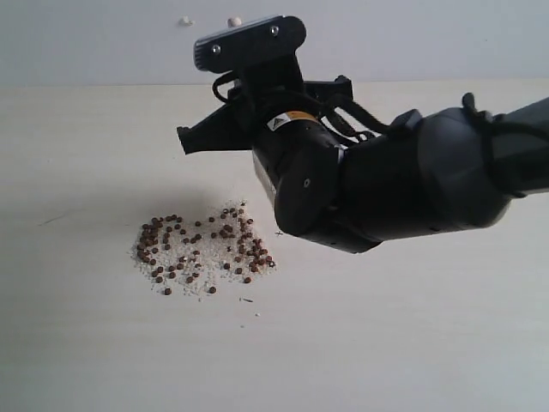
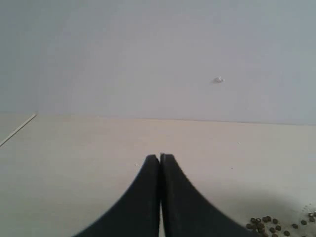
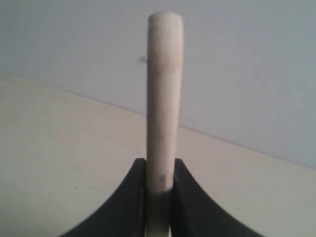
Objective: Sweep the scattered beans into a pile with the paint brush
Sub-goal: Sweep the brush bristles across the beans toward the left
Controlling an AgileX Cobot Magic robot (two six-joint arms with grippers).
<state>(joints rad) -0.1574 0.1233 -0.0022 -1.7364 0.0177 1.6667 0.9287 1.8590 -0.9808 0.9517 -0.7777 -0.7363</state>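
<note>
We note R gripper (image 3: 160, 174) pinching paint brush (image 3: 164, 98) by its handle; bristles hidden. L gripper (image 2: 159, 159) pressed together, empty. The beans (image 1: 202, 249) lie loosely spread on table (image 1: 77, 343), just beside R arm (image 1: 412, 180). Risk, we judge: handle pivots in grip under sweep load, flicking beans wider.

I've got open table (image 1: 94, 352) across the lower and left frame; the right arm (image 1: 386, 184) bulks over centre-right, crowding the beans (image 1: 202, 253) from the upper right.
</note>
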